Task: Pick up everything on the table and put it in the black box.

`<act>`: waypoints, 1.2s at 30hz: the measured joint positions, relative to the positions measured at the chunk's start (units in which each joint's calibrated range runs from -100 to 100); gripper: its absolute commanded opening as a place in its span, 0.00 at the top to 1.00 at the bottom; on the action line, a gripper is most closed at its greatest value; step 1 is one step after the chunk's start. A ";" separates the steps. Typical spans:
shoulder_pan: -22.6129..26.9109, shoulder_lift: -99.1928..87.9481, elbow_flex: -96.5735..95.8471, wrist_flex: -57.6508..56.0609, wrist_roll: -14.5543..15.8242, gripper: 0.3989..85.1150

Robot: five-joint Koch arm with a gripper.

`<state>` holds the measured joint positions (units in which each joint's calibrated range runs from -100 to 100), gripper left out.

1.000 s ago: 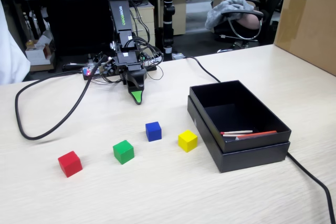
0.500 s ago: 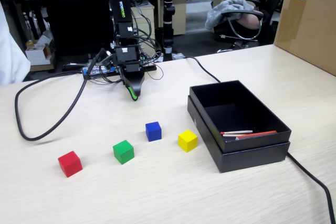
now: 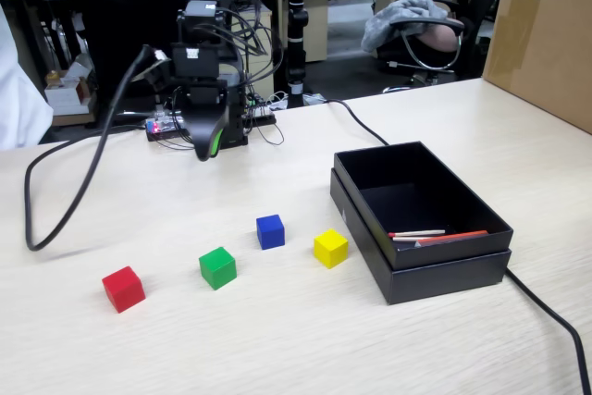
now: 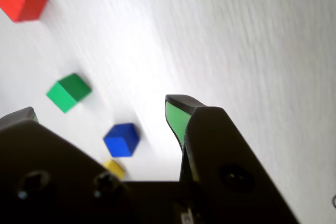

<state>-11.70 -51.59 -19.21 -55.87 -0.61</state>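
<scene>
Fixed view | black box: red and white sticks inside | end effector: released, empty

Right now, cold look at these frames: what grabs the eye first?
Four bright cubes in a loose row on the pale table: red cube, green cube, blue cube, yellow cube. To their right in the fixed view sits the black box, holding only thin sticks. Behind the cubes the gripper hangs raised above the table, jaws open, holding nothing.

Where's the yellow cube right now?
In the fixed view, the yellow cube sits on the table, between the blue cube on its left and the black box on its right.
</scene>
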 measured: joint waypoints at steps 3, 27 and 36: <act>-2.20 12.04 8.67 0.00 -0.78 0.44; -5.37 82.20 62.16 -0.15 -8.45 0.50; -5.08 85.44 64.90 -0.15 -8.99 0.70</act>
<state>-16.78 33.85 45.69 -56.02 -9.60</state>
